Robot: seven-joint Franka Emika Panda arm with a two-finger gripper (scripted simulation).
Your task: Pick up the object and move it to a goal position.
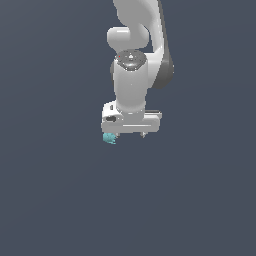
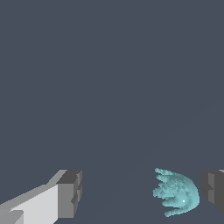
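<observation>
The object (image 2: 177, 197) is a small teal lumpy blob with jagged edges. In the wrist view it lies between my gripper's (image 2: 142, 192) two fingers, close beside one dark pad (image 2: 213, 190) and far from the other finger (image 2: 65, 194). The jaws stand wide apart, so the gripper is open and holds nothing. In the exterior view the object (image 1: 109, 138) peeks out just below the white hand, on the exterior view's left side of the gripper (image 1: 129, 135). Most of the fingers are hidden there by the hand.
The white-grey arm (image 1: 132, 75) rises from the hand toward the top of the exterior view. All around is a plain dark grey surface (image 1: 60, 200) with no other objects or markers in sight.
</observation>
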